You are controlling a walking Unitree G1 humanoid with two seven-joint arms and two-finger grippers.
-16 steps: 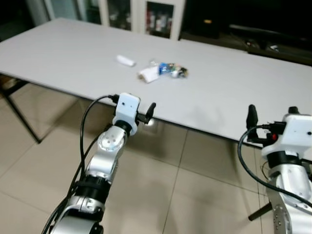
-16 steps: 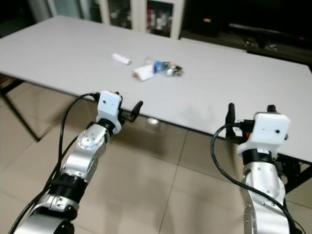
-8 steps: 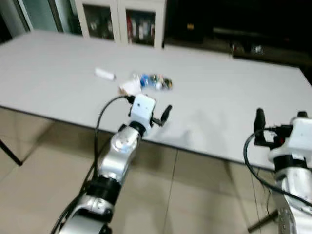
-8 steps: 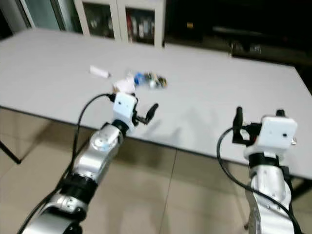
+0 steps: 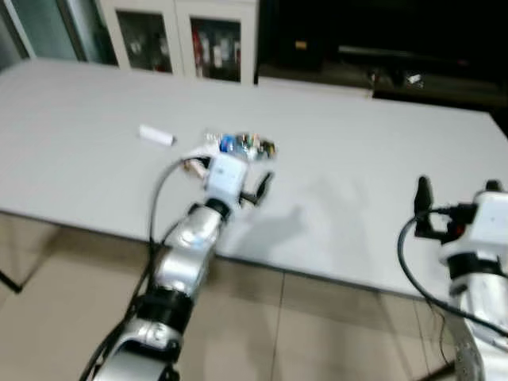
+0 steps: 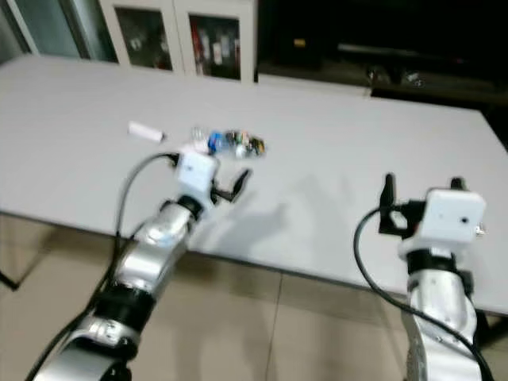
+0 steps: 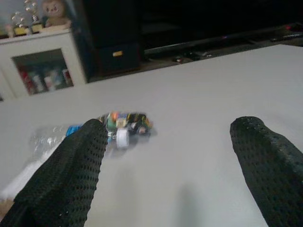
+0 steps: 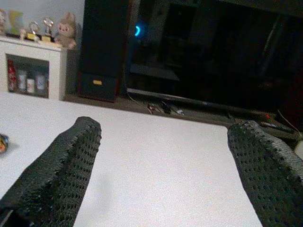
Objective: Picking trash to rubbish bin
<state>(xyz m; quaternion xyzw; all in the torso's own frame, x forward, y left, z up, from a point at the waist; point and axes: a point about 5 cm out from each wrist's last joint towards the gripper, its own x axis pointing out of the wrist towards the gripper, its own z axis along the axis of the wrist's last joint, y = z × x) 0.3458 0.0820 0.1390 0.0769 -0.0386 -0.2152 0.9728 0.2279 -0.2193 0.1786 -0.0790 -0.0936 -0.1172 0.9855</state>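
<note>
A crushed plastic bottle with a colourful label (image 5: 248, 145) lies on the grey-white table (image 5: 357, 159), left of its middle. In the left wrist view, the bottle (image 7: 124, 124) sits just beyond the left finger (image 7: 71, 165). A small white scrap (image 5: 156, 135) lies further left. A crumpled white paper (image 6: 193, 148) shows partly behind my left wrist. My left gripper (image 5: 259, 189) hovers open over the table, close in front of the bottle, with nothing between its fingers. My right gripper (image 8: 164, 126) stands open at the table's front edge on the right, holding nothing.
White glass-door cabinets (image 5: 190, 36) and a dark TV unit (image 5: 381, 48) stand behind the table. Beige tiled floor (image 5: 317, 333) runs under the table's front edge. The right half of the table is bare.
The camera has come closer to the table and shifted. My left gripper has moved forward over the table edge towards the bottle. The right arm holds its pose.
</note>
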